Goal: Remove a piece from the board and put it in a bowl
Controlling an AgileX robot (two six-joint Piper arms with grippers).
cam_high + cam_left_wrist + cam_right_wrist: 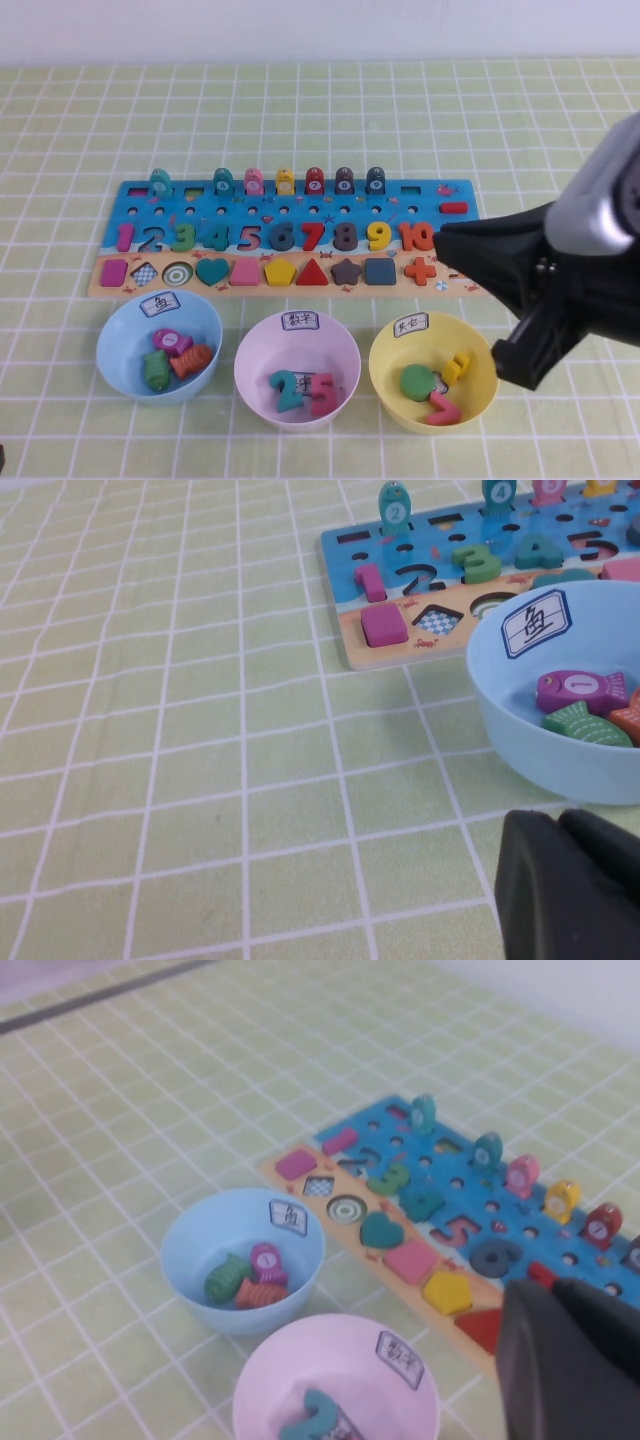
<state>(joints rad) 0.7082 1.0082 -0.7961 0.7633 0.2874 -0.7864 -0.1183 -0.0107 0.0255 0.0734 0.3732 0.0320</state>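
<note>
Three fish sit in the light blue bowl (120,325) near the desk's front-left corner, so I judge the task done: the orange piece (192,361) lies there beside pink and green ones, off the board (140,190). My right gripper (447,241), pressed together and empty, hangs over the board's right end; I cannot tell the state of the left gripper (560,880), near the front-left edge.

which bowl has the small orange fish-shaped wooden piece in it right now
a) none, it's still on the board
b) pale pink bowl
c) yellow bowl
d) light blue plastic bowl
d) the small orange fish-shaped wooden piece lies inside the light blue round plastic bowl, next to a pink fish piece and a green fish piece.
</note>
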